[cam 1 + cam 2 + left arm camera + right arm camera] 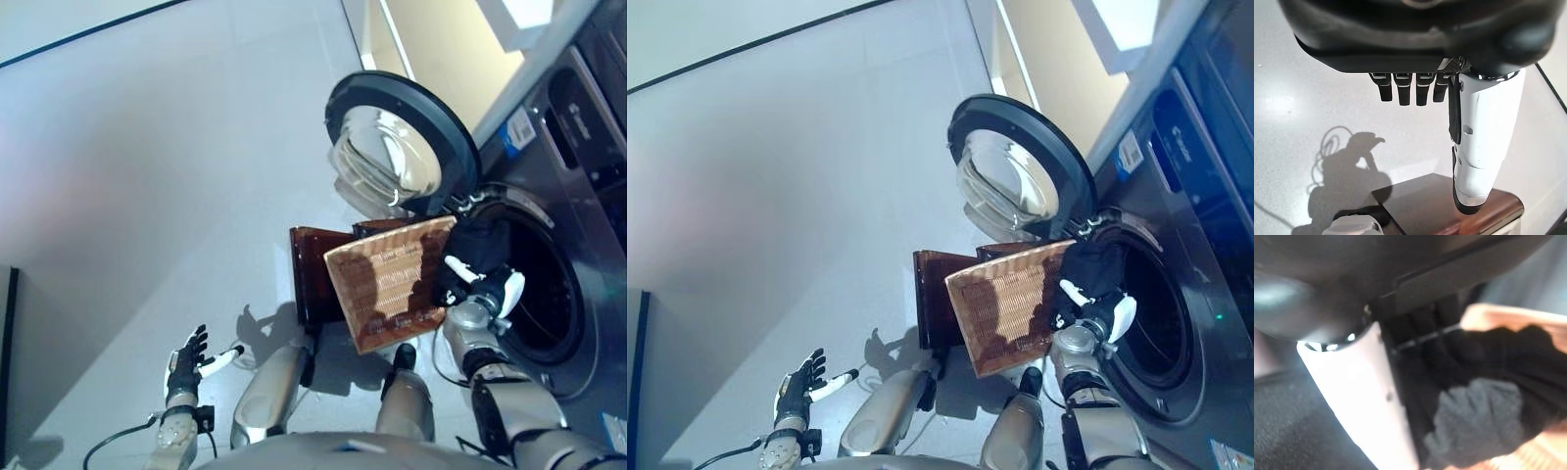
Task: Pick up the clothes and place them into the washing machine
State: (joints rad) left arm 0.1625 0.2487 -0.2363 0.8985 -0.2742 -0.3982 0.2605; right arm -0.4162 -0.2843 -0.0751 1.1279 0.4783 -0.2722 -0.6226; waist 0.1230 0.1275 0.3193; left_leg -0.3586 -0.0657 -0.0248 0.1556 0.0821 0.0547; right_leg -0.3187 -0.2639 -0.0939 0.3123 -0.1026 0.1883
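Grey floor; dark crumpled clothes (1095, 266) bunched in right hand (1095, 311).

A laundry room, or a laundry corner in a home: a front-loading washing machine (578, 196) stands with its round glass door (397, 147) swung open, a woven laundry basket (392, 284) sits just beside the drum opening, and the floor (147, 176) is plain pale grey

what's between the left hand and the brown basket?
Bare grey floor, then a glossy dark brown object; left hand hangs open, well short of the basket. Clear in left eye view.
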